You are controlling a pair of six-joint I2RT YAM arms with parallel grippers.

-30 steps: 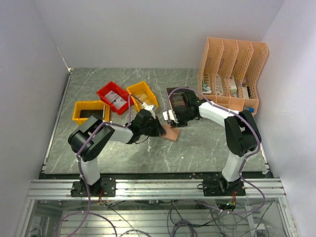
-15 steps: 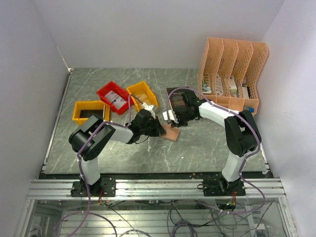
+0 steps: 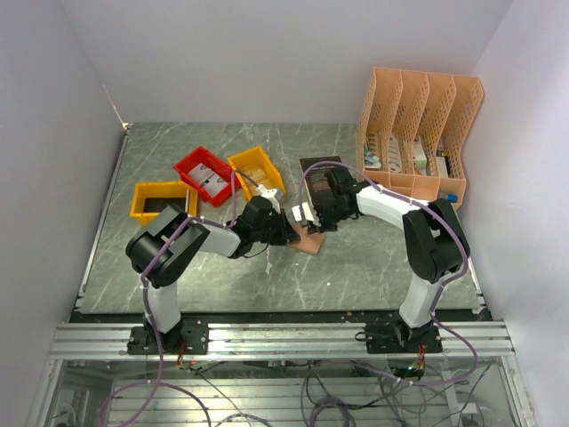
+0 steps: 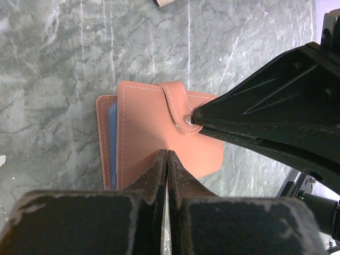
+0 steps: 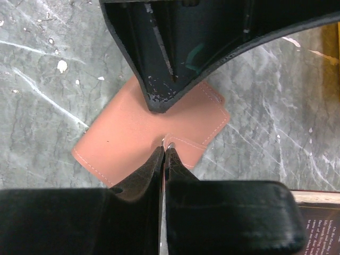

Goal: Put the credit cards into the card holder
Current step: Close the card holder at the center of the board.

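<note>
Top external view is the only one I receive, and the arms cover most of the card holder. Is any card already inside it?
Observer: Yes, the left wrist view shows a light blue card inside the card holder, along one edge.
Operator: Are the end effectors open?
Observer: No, the left end effector is shut, its tips over the card holder.
Operator: And the right one?
Observer: The right end effector is also shut, its tips at the snap strap.
</note>
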